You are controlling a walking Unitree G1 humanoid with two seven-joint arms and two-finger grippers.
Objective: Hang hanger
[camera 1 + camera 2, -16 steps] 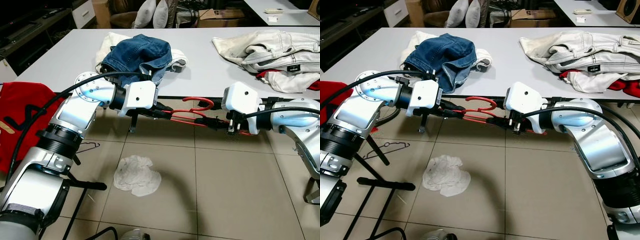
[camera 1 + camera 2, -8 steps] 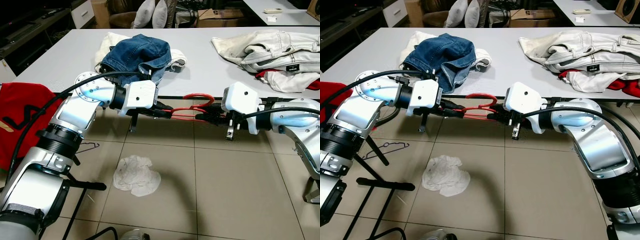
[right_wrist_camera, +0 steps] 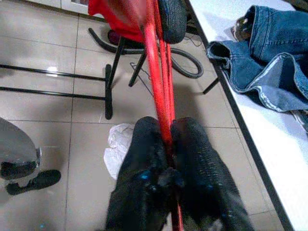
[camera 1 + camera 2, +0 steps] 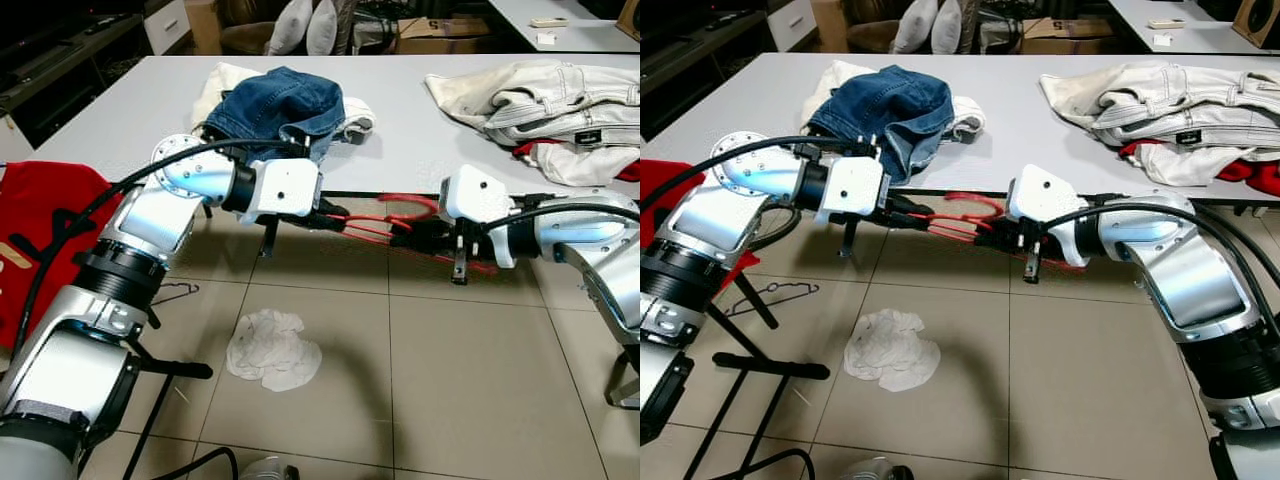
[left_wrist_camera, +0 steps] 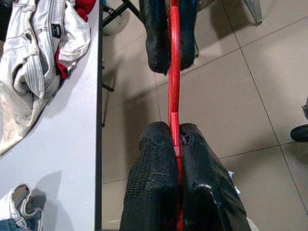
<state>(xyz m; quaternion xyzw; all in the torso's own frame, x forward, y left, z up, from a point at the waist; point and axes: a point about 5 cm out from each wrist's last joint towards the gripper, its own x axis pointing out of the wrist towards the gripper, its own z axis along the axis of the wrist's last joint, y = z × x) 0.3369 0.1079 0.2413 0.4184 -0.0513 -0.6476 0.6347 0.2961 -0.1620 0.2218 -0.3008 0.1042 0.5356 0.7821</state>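
While both arms reach inward, left tool (image 4: 338, 215) and right tool (image 4: 402, 234) pinch the red hanger (image 4: 375, 222).

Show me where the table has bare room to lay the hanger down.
Bare table lies between the blue jeans and the pale jeans pile; also left of the blue jeans. The right end is crowded. Both the left gripper and the right gripper grip the red hanger.

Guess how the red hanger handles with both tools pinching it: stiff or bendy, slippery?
The red hanger is thin rod, so probably light and a bit springy. It spans straight between the left tool and right tool, suggesting fair stiffness. Its narrow, smooth-looking rod might twist in the pinch.
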